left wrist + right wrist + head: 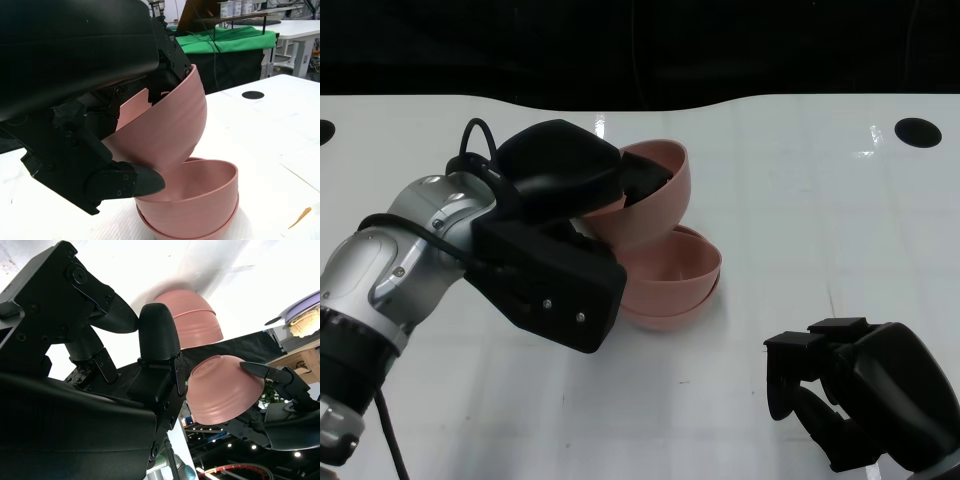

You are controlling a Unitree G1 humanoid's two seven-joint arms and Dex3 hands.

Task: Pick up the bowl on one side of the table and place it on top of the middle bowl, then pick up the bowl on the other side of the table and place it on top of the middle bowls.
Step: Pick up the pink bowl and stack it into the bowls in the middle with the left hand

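The glossy white table [800, 230] has a round black hole [918, 131] near its far right corner, and behind it the left wrist view shows a green cloth [225, 40] and other white tables — no writing is readable anywhere. The left hand [582, 180] holds a pink bowl [650, 195] tilted, its lower edge just above the stack of 2 pink bowls [672, 280] at the table's middle. The right hand [840, 385], near the table's front right, holds nothing — fingers curled in.
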